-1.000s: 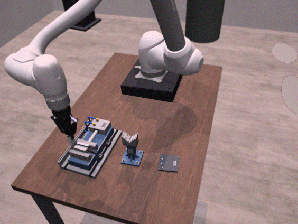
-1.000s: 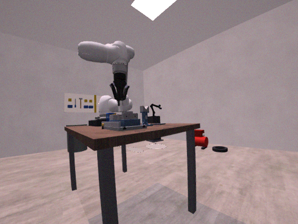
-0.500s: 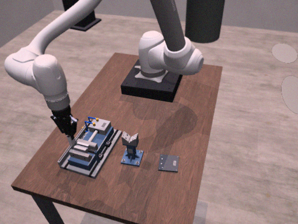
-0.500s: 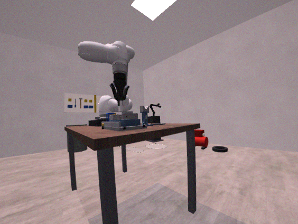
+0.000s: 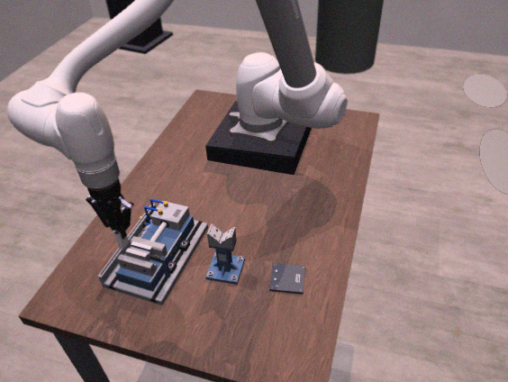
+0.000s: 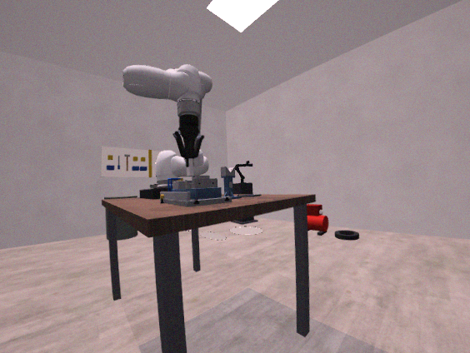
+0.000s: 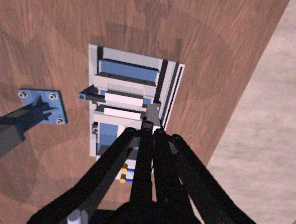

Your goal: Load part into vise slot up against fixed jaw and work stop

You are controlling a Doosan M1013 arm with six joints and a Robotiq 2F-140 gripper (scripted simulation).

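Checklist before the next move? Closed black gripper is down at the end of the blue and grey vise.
1. Dark grey square infeed plate has no block on it: ok.
2. Black gripper is shut and holds nothing: ok.
3. Block in the blue and grey vise, against the fixed jaw and the short work stop rod: cannot tell, the pale bars there are too small to tell apart.
4. Milled slot facing up: cannot tell.
5. Arm free in the air: not ok, the fingertips are low at the vise's end and contact cannot be ruled out.
6. Grey V-block on its blue base stands apart from the arm: ok.
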